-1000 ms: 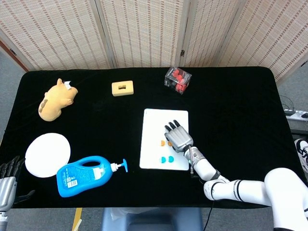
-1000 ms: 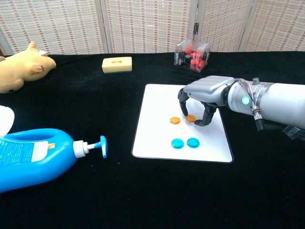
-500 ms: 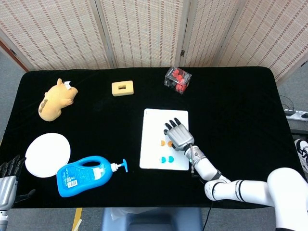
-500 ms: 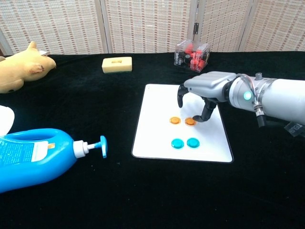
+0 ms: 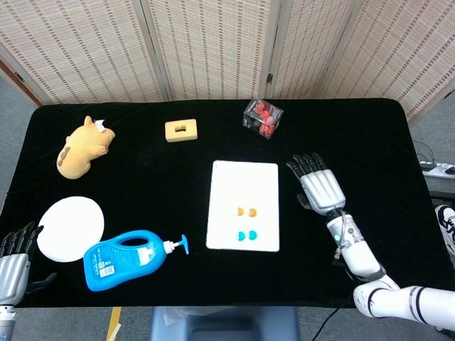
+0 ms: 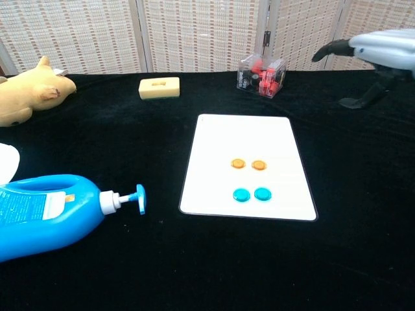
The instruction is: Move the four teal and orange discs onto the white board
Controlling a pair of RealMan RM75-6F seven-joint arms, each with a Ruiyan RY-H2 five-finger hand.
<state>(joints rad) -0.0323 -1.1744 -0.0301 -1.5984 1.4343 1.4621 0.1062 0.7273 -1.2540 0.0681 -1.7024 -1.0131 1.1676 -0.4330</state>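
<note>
Head view | right robot hand empty, fingers spread, beside white board | soap bottle, plate left

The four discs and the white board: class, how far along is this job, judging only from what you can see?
Done: both orange discs and both teal discs lie flat on the white board, in two rows. In hand: nothing; the right hand hovers beside the board with fingers spread, and the left hand sits at the table's near corner, empty. Left: no disc shows off the board, so the job looks complete.
</note>
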